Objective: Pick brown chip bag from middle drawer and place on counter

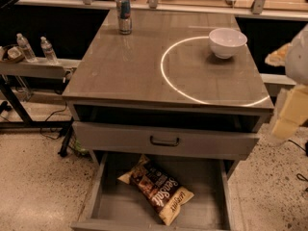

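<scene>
The brown chip bag (156,189) lies in the middle drawer (207,182), whose front is cropped. The blurred gripper (288,112) hangs beside the counter (120,71), half cut off; it is open.

Middle drawer (120,207) pulled open, lowest in cabinet. Brown chip bag (156,189) lies flat on its grey floor, diagonal, tan end toward front right. Closed drawer front (110,137) with dark handle above it. Desk (120,71) carries white bowl (227,42) at back right, on far arc of light ring (162,76), and can (124,14) at back left. Hand (288,113) at right edge, beside desk, well apart from bag.
</scene>
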Tool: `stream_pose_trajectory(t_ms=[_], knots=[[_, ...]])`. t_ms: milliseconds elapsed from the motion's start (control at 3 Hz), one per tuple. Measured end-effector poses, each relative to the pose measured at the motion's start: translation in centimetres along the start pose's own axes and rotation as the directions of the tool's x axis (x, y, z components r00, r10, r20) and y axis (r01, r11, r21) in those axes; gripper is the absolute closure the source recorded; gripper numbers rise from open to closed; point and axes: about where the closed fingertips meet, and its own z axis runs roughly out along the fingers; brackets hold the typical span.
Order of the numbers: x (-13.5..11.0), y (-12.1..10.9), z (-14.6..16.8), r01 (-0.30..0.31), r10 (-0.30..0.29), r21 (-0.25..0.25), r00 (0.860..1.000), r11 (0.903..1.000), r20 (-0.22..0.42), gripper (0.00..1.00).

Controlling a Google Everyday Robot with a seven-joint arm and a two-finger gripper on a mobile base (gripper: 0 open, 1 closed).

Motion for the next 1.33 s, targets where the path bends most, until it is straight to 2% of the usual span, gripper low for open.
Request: stream_pose_trajectory(t_ms=[333,667,1000,1333], knots=[[4.9,2.7,5.9,-0.054,0.057,-0.096,0.998,0.9939,0.034,0.00],[8.3,4.9,10.7,-0.073,0.086,-0.157,0.993,0.9849,0.077,0.00],[10.5,7.7,15.0,-0.123,0.142,-0.217,0.987,0.9685,0.078,0.00],[10.5,7.8,15.2,-0.126,0.146,-0.218,0.986,0.9679,0.081,0.00]])
